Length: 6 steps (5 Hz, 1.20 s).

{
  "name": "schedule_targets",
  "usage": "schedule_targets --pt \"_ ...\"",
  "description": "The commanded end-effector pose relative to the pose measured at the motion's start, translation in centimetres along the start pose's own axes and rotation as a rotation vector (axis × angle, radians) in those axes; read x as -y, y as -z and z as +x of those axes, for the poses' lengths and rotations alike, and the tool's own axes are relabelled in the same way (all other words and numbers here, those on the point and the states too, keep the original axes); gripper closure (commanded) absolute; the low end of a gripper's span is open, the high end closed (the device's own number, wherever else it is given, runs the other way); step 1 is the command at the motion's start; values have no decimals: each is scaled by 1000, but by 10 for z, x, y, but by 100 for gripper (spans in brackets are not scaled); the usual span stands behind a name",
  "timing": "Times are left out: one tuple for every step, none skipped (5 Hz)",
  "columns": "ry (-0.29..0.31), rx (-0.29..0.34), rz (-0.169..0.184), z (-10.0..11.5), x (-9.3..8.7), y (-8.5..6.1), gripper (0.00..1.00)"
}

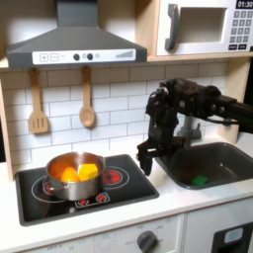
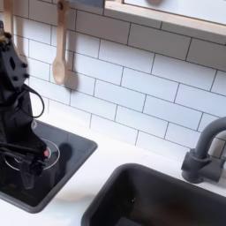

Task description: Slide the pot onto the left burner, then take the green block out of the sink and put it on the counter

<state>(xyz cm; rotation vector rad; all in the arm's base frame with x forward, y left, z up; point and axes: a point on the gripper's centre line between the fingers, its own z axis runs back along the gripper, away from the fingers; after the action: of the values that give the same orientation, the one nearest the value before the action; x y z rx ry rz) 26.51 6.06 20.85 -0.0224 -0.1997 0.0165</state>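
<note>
In the first exterior view the steel pot (image 1: 74,176), holding orange-yellow pieces, stands on the left burner of the black cooktop (image 1: 124,190). The green block (image 1: 201,181) lies on the floor of the dark sink (image 1: 225,156), near its front. My gripper (image 1: 146,163) hangs fingers-down over the cooktop's right edge, between pot and sink, open and holding nothing. In the second exterior view the gripper (image 2: 26,172) sits low over a burner ring, with the sink (image 2: 132,190) at the lower right and the faucet (image 2: 203,150) beside it. The cream counter (image 1: 173,203) runs along the front.
Two wooden utensils (image 1: 87,104) hang on the tiled wall behind the cooktop, under a range hood (image 1: 74,44). A microwave (image 1: 203,28) sits at the upper right. One wooden spoon (image 2: 59,48) hangs on the wall in the second exterior view.
</note>
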Motion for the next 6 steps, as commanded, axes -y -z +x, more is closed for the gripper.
schedule_targets --pt "42 3 -11 46 -45 9 0" --pt "49 -46 -21 68 -52 13 0" --pt "51 -53 -70 94 -53 7 0" --pt "75 -74 -74 90 -59 7 0" --pt "112 -96 -66 70 -59 3 0" --pt "100 -124 -85 52 -56 12 0"
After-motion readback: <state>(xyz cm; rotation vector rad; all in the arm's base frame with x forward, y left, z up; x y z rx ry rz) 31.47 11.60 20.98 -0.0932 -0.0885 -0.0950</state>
